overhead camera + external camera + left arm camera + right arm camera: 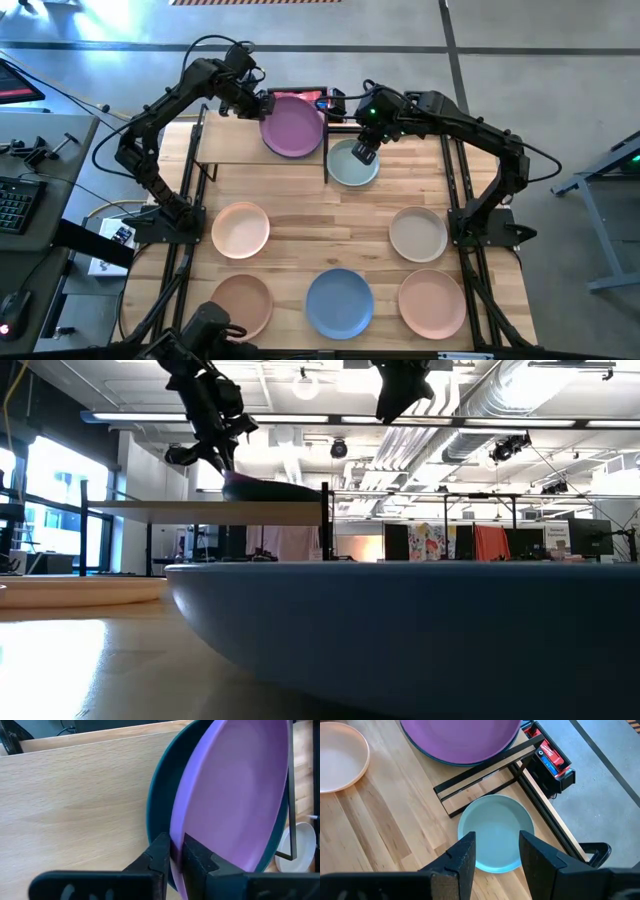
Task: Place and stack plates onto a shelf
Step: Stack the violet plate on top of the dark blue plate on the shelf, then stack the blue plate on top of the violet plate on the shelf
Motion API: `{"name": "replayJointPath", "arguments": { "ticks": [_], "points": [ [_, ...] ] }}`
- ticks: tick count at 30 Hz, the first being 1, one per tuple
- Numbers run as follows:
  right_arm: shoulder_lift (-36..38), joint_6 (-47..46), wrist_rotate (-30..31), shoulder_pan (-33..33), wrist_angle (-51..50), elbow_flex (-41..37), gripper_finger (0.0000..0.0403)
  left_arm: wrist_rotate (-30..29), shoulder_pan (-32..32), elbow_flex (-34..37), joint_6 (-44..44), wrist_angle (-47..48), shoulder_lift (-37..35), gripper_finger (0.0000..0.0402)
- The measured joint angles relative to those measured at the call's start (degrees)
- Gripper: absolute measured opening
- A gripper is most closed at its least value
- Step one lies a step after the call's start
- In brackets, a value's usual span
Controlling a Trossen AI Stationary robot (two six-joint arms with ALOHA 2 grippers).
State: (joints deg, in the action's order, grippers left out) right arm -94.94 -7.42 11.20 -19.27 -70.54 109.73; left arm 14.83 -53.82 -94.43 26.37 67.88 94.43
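The round matte purple plate [292, 126] is seen up on the raised light-wood shelf with the thin black frame [235, 140], at its right end, laid over a dark teal round plate [159, 800] whose rim peeks out beneath it. Its left rim is pinched between the fingers of the left gripper [171, 856], which is clamped narrow on that edge, and the purple plate is tilted slightly off the teal one there.

Just beside the shelf's right end, down on the larger wooden tabletop [330, 225], a pale grey-green round plate [352, 165] is found. The right gripper [496, 849] is hung directly above it, fingers spread wide, nothing held between them; they do not touch the plate.

Further out, a peach plate [240, 229] and a beige plate [418, 234] are spread across the middle row. Along the near edge, a terracotta brown plate [241, 304], a blue plate [339, 303] and a salmon pink plate [432, 303] are lined up, all well apart.
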Motion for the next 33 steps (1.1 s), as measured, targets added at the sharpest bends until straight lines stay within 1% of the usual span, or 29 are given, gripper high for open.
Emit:
{"name": "replayJointPath", "arguments": {
  "ticks": [9, 13, 20, 28, 33],
  "points": [
    [0.00, 0.00, 0.00, 0.00, -0.01, 0.00, 0.0129, 0.24, 0.28, 0.00, 0.00, 0.13, 0.00, 0.0069],
    [0.00, 0.13, 0.00, 0.00, -0.01, 0.00, 0.0129, -0.11, 0.30, 0.00, 1.49, 2.40, 0.00, 0.0083],
    [0.00, 0.46, 0.00, 0.00, -0.23, 0.00, 0.0129, -0.07, 0.44, 0.02, 1.44, 3.45, 0.00, 0.0085],
    [0.00, 0.44, -0.19, 0.02, -6.59, -0.01, 0.0129, -0.02, 3.17, 0.04, -0.59, 4.64, -0.04, 0.0085],
    [0.00, 0.44, -4.13, 0.09, -11.15, -0.02, 0.0129, 0.00, 5.26, 0.04, -4.10, 6.76, -0.07, 0.0085]
  ]
}}
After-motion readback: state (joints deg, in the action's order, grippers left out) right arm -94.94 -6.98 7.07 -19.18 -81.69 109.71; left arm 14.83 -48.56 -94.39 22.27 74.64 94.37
